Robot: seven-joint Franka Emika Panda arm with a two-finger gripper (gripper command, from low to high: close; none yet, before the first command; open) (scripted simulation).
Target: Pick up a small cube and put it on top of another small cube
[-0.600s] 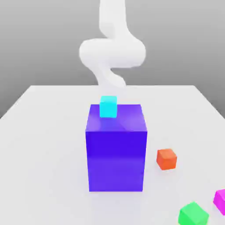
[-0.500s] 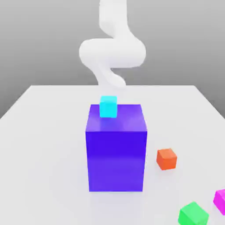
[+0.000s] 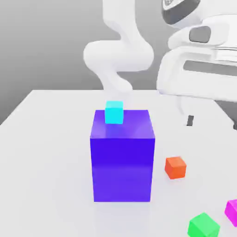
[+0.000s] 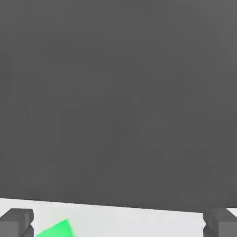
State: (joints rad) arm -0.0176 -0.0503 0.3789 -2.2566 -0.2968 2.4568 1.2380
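The gripper (image 3: 210, 121) hangs high over the table (image 3: 46, 139) at the exterior view's right, its two dark fingertips (image 3: 190, 121) spread wide apart with nothing between them. The small magenta cube (image 3: 232, 211) sits on the table at the exterior view's right edge, partly cut off by the frame, with the green cube (image 3: 203, 226) just beside it. The orange-red cube (image 3: 176, 167) lies apart from both, nearer the big blue-purple block (image 3: 122, 155), which carries a cyan cube (image 3: 114, 112) near the back edge of its top.

From where I stand, the trouble I expect is crowding. The magenta and green cubes sit so close that a finger coming down between them might clip the green one and shove it, or the jaws might straddle both at once. The hand view already has the green cube (image 4: 55, 229) between the fingertips (image 4: 16, 221), so picking the wrong cube looks like a real risk if the descent goes straight from here. The magenta cube also seems near the table's edge; a nudge could push it off. Later, a release slightly off centre on another small cube would probably let it topple, since the footing is so narrow.

As for containers, I see no bin, tray or bowl here; the cubes rest directly on the table or the block.
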